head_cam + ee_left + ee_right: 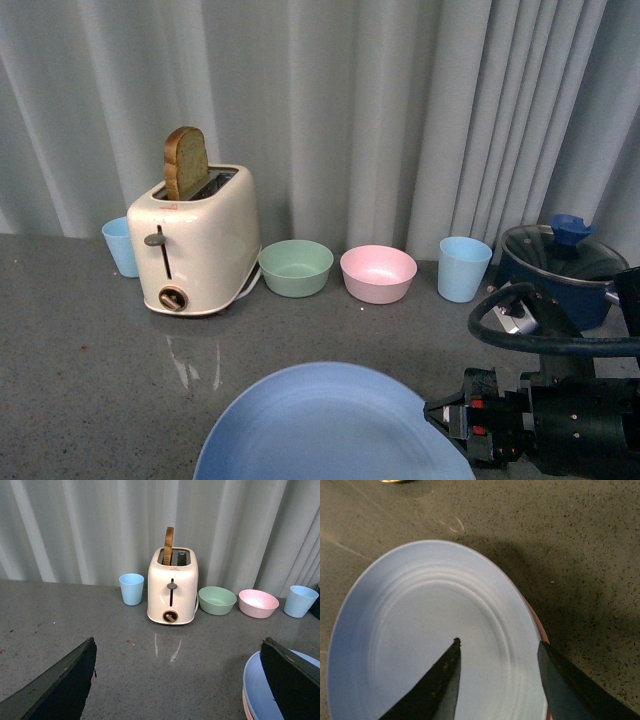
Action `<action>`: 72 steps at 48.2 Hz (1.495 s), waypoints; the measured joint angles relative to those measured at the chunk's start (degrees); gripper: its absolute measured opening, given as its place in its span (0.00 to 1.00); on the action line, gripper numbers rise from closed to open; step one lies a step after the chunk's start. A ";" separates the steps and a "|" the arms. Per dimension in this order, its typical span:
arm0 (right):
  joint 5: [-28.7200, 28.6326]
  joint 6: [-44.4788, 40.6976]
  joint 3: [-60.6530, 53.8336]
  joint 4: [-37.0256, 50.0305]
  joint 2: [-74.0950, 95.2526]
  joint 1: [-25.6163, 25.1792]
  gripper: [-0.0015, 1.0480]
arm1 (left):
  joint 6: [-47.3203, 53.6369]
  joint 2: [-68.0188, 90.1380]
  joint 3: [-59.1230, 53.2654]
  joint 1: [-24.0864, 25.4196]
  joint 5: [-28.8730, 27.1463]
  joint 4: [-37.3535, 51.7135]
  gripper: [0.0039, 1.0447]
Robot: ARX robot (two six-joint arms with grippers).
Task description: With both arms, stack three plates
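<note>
The light blue plate (330, 425) lies on the grey counter at the near centre. It tops a stack: a pink rim (540, 630) shows just under its edge, also in the left wrist view (245, 703). The beige plate is not visible. My right gripper (498, 644) is open and empty, its jaws hovering over the blue plate's (420, 625) edge. Its arm (545, 420) shows at the plate's right. My left gripper (177, 680) is open and empty, low over bare counter, with the blue plate (256, 690) beside its one finger (292, 680).
Along the back by the grey curtain stand a blue cup (120, 245), a cream toaster (195, 240) with a bread slice, a green bowl (296, 267), a pink bowl (378, 273), a second blue cup (464, 268) and a lidded blue pot (560, 270).
</note>
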 joint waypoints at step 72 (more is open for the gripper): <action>24.17 -14.75 -36.33 14.97 -60.41 -11.82 0.03 | 0.00 -0.09 0.00 0.00 0.00 0.00 0.94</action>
